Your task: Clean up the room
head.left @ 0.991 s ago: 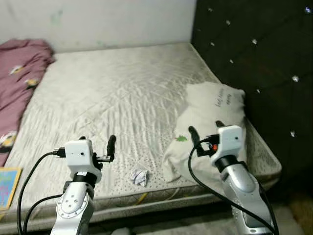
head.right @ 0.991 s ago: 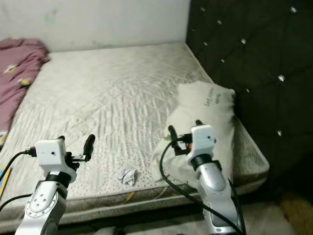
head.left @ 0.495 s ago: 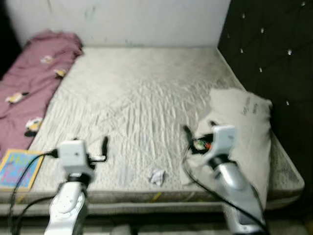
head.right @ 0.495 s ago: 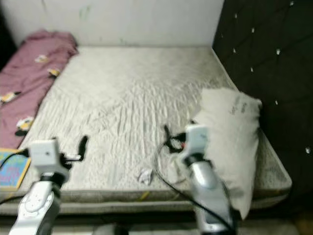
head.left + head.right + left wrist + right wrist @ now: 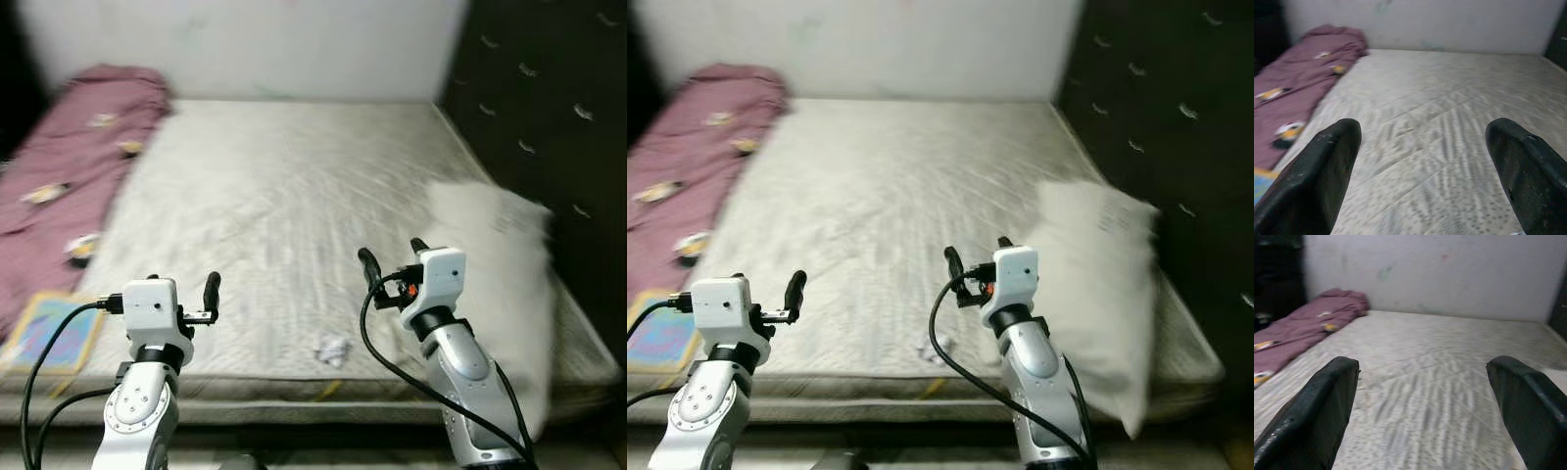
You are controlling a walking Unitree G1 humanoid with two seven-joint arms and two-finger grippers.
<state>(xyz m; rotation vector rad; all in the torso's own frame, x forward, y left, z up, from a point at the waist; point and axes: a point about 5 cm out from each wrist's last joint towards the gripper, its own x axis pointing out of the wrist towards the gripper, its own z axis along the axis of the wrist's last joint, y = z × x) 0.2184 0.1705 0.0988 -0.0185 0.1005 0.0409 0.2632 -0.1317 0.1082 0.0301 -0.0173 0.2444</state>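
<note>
Two hands, left hand [image 5: 191, 297] and right hand [image 5: 392, 262], were wide open, empty, above bed [image 5: 294, 196]. Best bet: right hand down slowly onto paper ball [image 5: 333, 350], pinch its middle.

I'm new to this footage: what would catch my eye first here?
A bare mattress takes up most of the scene, with a maroon blanket heaped along its left side and a white pillow at the right by the dark headboard. Near the front edge lies a crumpled paper, between the open left gripper and right gripper.
</note>
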